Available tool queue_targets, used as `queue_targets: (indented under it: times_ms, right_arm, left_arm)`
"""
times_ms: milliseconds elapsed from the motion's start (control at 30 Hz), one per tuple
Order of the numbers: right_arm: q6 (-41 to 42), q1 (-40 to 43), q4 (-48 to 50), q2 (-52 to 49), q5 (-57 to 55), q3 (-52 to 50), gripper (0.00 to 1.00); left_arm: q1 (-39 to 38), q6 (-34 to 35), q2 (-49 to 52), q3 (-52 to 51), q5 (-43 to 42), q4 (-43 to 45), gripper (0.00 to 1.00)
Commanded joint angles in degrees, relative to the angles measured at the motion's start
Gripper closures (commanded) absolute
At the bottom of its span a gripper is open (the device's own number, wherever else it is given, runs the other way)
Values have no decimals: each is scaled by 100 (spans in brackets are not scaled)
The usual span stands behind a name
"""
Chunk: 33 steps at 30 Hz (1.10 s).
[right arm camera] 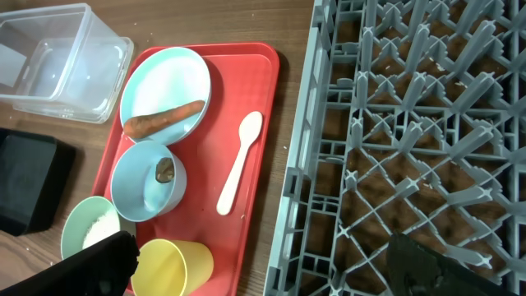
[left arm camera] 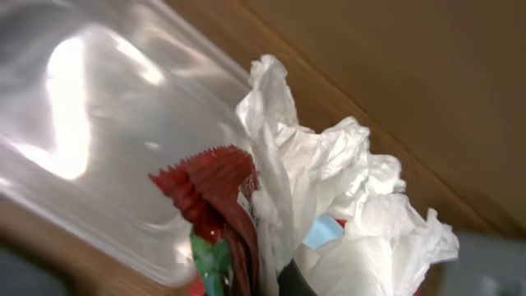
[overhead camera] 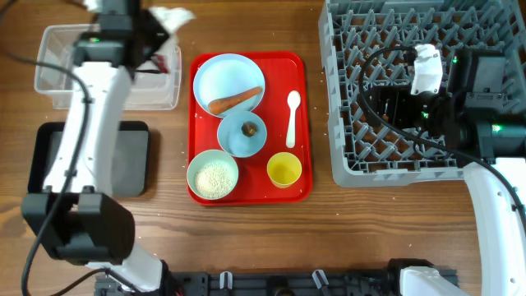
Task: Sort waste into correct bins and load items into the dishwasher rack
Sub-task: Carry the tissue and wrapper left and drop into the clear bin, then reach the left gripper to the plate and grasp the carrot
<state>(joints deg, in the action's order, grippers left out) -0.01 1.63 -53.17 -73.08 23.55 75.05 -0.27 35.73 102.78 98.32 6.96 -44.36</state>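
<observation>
**lead:** status, left to right?

**me:** Left gripper (overhead camera: 156, 31) is clamped right down on a bundle of crumpled white tissue (left arm camera: 329, 189) and crumpled red-and-white wrapper (left arm camera: 209, 189), pinched together and clear of the table. It hangs at the far right corner of the clear plastic rectangular tub (overhead camera: 57, 57). In overhead the tissue pokes past the rim. The shallow black rectangular tray (overhead camera: 131, 160) sits just in front of the tub.

**lead:** middle?

**me:** The flat red serving tray (overhead camera: 279, 82) has the rest:
- round pale blue plate (overhead camera: 218, 78) with the orange sausage-like piece (overhead camera: 236, 100) on it
- pale blue bowl (overhead camera: 234, 141) with a small brown scrap (overhead camera: 248, 129) inside
- pale green bowl (overhead camera: 194, 168) holding loose white rice (overhead camera: 214, 176)
- small yellow cup (overhead camera: 283, 170)
- white plastic spoon (overhead camera: 292, 115) lying flat, right of the plate

**lead:** right side?

**me:** Right gripper (right arm camera: 259, 267) is spread wide with nothing in it, over the left part of the large grey pegged plastic crate (overhead camera: 353, 168). I see no dishes loaded.

**lead:** step?

**me:** Waste sorting, about to drop the paper. Next I'd bring the left arm inward until the bundle is fully over the tub, then release. Paper is light, so I reckon it could cling to a finger or drift over the rim.
</observation>
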Motion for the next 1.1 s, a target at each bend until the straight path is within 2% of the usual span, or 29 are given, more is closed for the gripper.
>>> queue_targets:
  times_ms: [0,200,267,300,333,367,400,500,633,867,1000,1067]
  right_arm:
    - [20,17,-2,-11,2,85,0]
    - [22,17,-2,-13,2,83,0]
    - [20,17,-7,-13,2,83,0]
    - [20,17,-9,-13,2,81,0]
    - [20,17,-28,-13,2,79,0]
    - [17,17,-46,-13,2,79,0]
    - [20,17,-50,-13,2,76,0]
    - [17,17,-48,-13,2,74,0]
    - [17,17,-44,-13,2,72,0]
    - [17,17,-17,-13,2,72,0]
    - [17,17,4,-13,2,72,0]
    - [20,17,2,-13,2,72,0]
  left_arm:
    - [645,-103,372,4,236,63,96]
    - [1104,-105,1071,4,236,809,96]
    - [1113,-105,1259,4,236,1027,86]
    - [1110,-105,1344,4,236,1104,76]
    - [1110,-103,1427,4,236,1169,58]
    - [1110,-103,1488,4,238,1198,34]
    - [1110,-103,1523,4,236,1204,18]
    - [1110,-105,1543,4,236,1196,0]
    - [1110,-256,1513,7,190,1200,0]
    - [966,-1460,1117,7,-271,1071,1]
    - [540,-2352,476,7,-286,658,1]
    - [236,-2553,216,7,-289,282,0]
